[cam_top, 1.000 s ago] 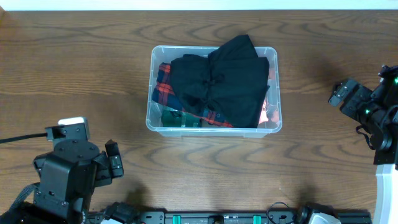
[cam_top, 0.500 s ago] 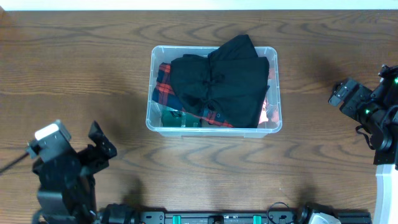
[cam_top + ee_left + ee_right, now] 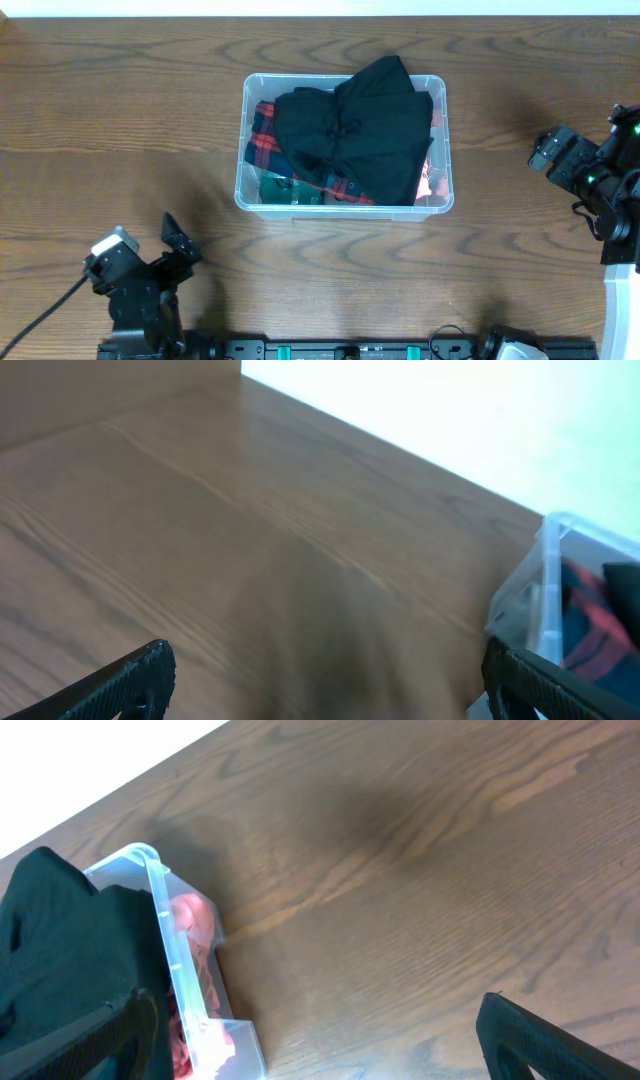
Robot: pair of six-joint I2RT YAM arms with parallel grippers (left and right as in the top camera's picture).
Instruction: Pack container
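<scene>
Container (image 3: 300,210) is being topped by black garment (image 3: 360,130), so packing is being judged done. Left fingers (image 3: 120,685) and right fingers (image 3: 100,1025) are being held spread, empty. Only parking is being called for.

The dark brown, wood-grained bench (image 3: 120,130) fills nearly the whole frame. The clear plastic container (image 3: 342,209) stands directly on it, in the upper centre, all four sides ringed by bare wood.

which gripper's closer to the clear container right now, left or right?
Left, by a modest margin in the overhead view. The left gripper sits open, diagonally off the container's near-left corner. The right gripper is farther out, beyond its right side, also open.
</scene>
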